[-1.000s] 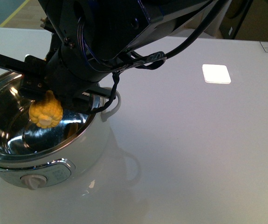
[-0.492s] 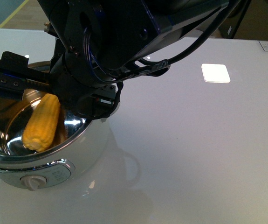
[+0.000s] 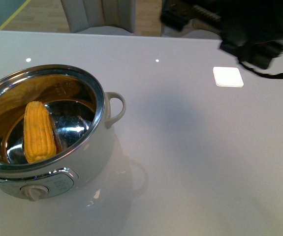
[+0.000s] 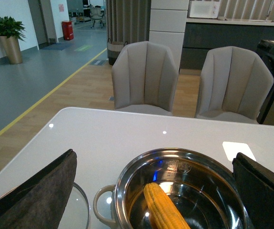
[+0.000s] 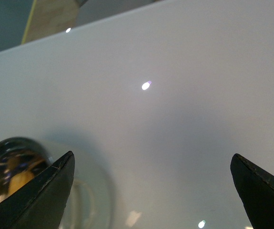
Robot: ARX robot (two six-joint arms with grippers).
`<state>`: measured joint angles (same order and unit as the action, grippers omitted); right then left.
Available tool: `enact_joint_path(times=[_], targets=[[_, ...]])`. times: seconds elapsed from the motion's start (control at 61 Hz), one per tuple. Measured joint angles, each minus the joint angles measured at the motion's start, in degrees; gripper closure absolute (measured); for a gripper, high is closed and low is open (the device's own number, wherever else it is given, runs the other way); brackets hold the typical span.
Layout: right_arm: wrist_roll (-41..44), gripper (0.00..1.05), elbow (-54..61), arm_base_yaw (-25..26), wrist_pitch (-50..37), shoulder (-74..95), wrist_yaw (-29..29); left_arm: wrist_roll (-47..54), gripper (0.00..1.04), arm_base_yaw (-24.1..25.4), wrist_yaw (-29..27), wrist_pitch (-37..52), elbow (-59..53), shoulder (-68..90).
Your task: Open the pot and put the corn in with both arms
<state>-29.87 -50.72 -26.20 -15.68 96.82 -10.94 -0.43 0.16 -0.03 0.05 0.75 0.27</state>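
The pot stands open at the left of the white table, with its loop handle and front dial showing. The corn lies loose inside it, leaning on the steel wall. In the left wrist view my left gripper is open and empty, above the pot's rim and the corn. In the right wrist view my right gripper is open and empty over bare table, with the pot's edge off to one side. A black arm shows at the top right of the front view.
A glass lid lies on the table beside the pot's handle in the left wrist view. A white square sits on the table at the right. Two grey chairs stand beyond the far edge.
The black arm that hung over the pot with the corn has let it go and pulled away up and to the right. The corn has dropped and lies in the pot.
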Motion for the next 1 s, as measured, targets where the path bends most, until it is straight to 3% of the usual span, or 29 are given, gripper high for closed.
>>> enact_joint_path(times=[0.279,0.541,0.623,0.754,0.82,1.0], targets=[[12.5,0.09,17.0,4.5,-2.8,-24.7,-12.5,0.0,0.07,0.0,0.0,0.0,0.0,0.0],[17.9,0.09,26.6,4.3,7.8,-50.6,-24.1,0.0,0.07,0.0,0.0,0.0,0.0,0.0],[18.0,0.09,27.7,4.2,9.0,-54.6,-25.4,0.0,0.07,0.0,0.0,0.0,0.0,0.0],[25.3,0.29,34.5,8.7,-4.8,-58.9,-8.0,0.0,0.07,0.0,0.0,0.0,0.0,0.0],[27.2,0.41,37.2,10.9,-5.9,-61.0,-3.8,0.0,0.07,0.0,0.0,0.0,0.0,0.0],[28.8,0.73,41.6,15.3,-5.6,-66.0,0.5,0.0,0.07,0.0,0.0,0.0,0.0,0.0]])
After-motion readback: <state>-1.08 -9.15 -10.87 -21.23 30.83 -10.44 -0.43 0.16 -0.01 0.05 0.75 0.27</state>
